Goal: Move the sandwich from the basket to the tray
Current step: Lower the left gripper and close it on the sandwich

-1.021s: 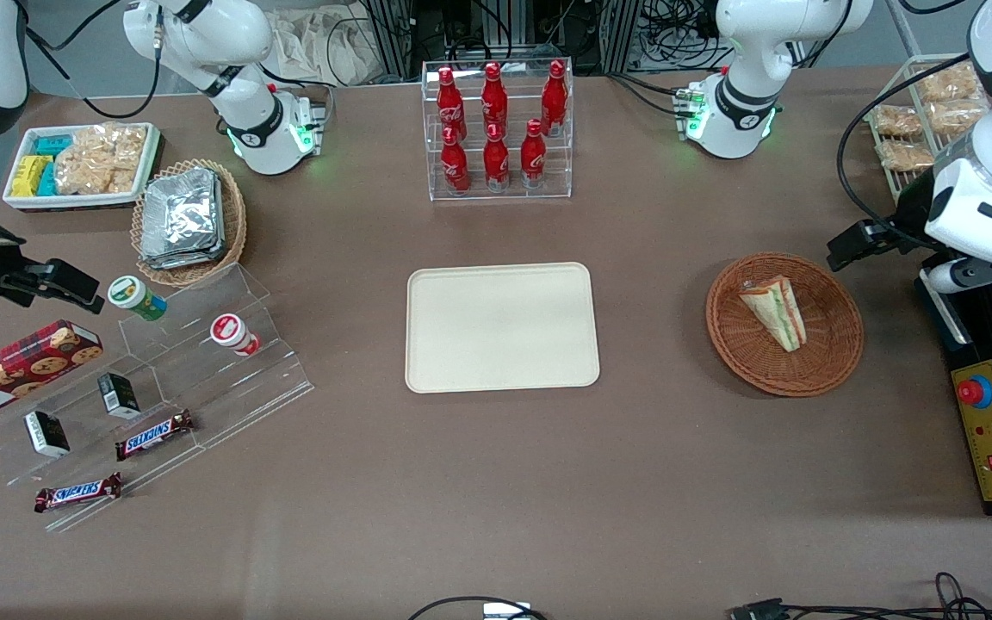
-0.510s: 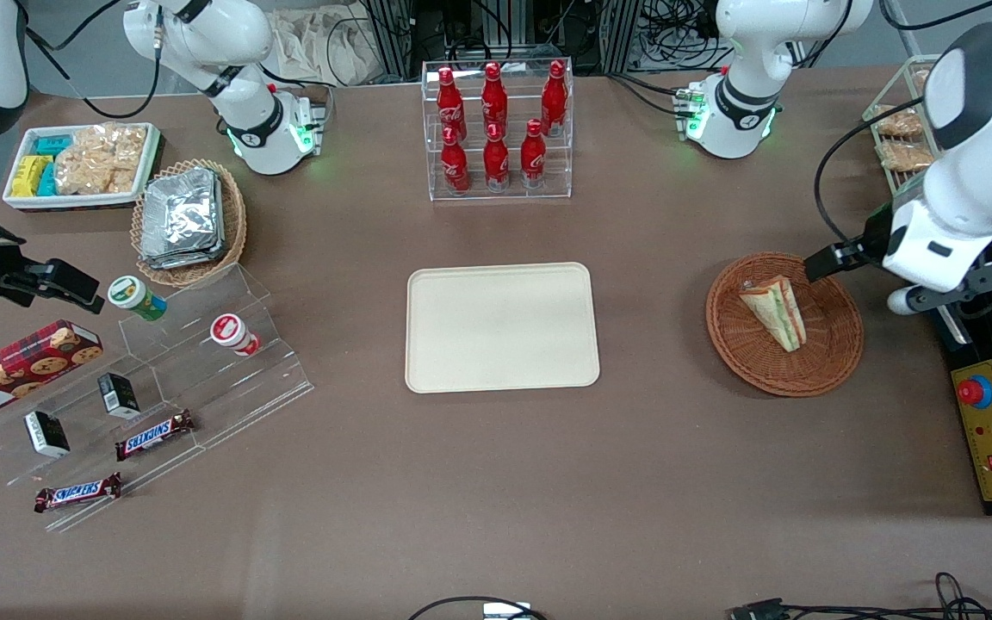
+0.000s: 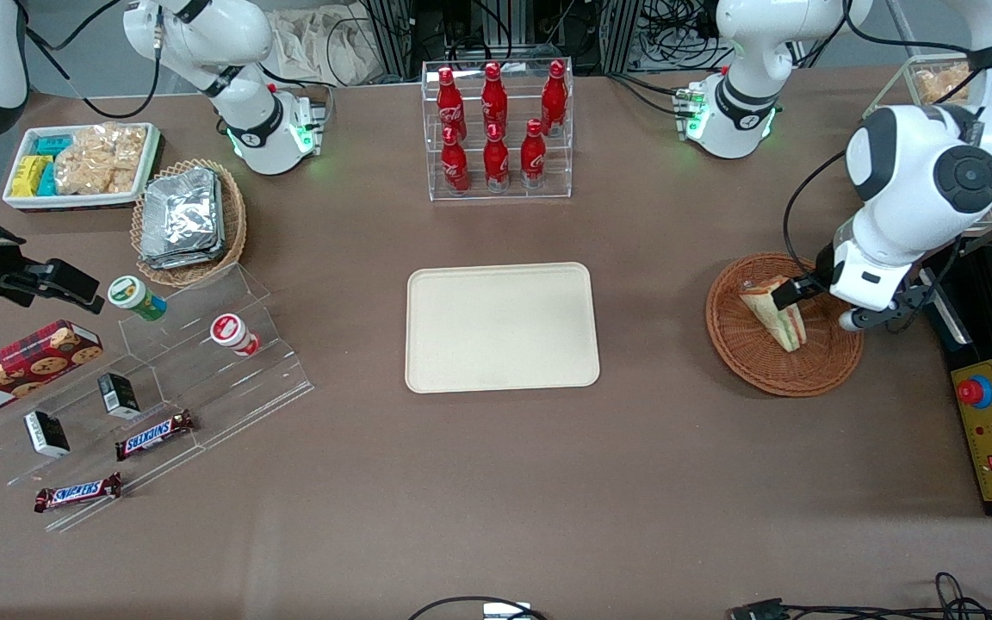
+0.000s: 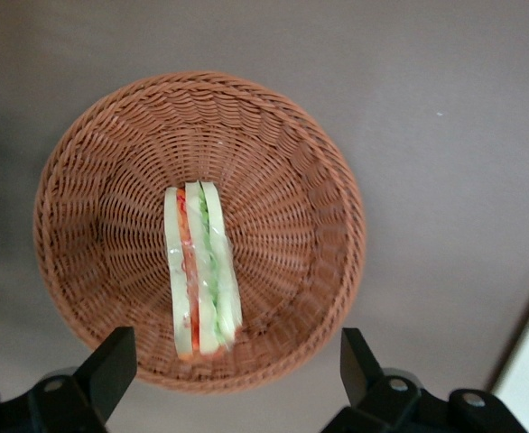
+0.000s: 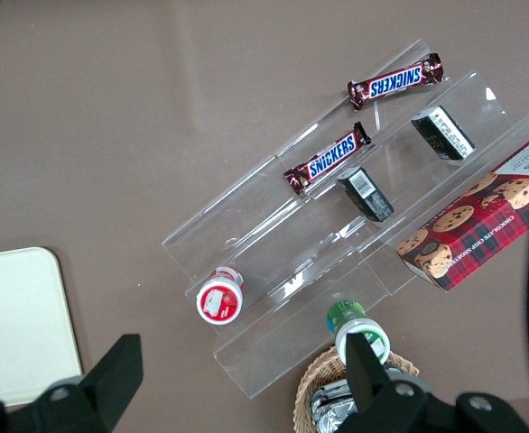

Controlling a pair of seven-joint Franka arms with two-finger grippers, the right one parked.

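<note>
sandwich [image 4: 202,269] in basket [image 4: 93,153]; hand [image 4: 233,365] spread wide above; tray [image 3: 502,326] bare.

Sandwich [image 3: 773,312] in basket [image 3: 754,362]; pincer [image 4: 233,379] above, fingers wide apart; tray [image 3: 501,327] well apart, toward parked arm's end.

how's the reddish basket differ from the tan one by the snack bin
The reddish basket holds one sandwich and has the open claw hovering over it; the tan basket is paler, filled with foil packets, and lies toward the parked arm's end. Both are round woven wicker.
</note>
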